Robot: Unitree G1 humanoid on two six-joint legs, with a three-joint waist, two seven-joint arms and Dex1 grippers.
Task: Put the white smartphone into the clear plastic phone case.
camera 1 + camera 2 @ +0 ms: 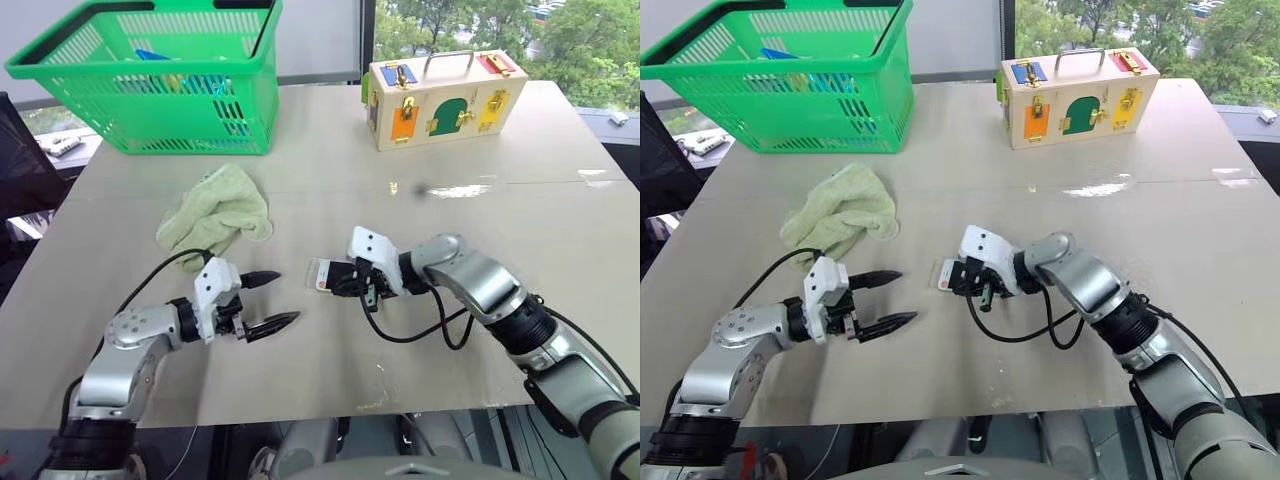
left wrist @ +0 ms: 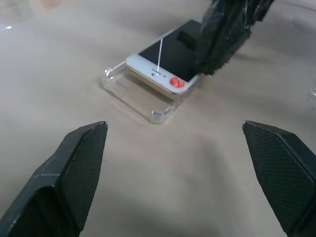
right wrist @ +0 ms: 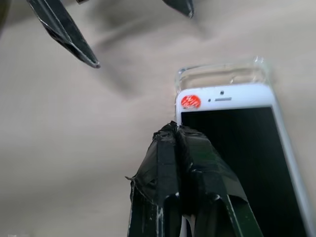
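Black-taped fingers of the right gripper [image 3: 178, 129] were pressed fully together, tips resting on the screen of the white smartphone [image 3: 247, 143] near its edge, gripping nothing. That phone lay partly inside the clear plastic phone case [image 2: 133, 93], its end with the red sticker raised over the case's rim, which stuck out beyond it. Both sat on the beige table [image 1: 330, 370]. Just beside them, toward the robot's left, the left gripper [image 1: 270, 302] hovered with fingers spread wide and empty, pointing at the phone. Further off lay a green cloth [image 1: 215, 210], a green basket [image 1: 150, 70] and a wooden latch box [image 1: 445, 95]
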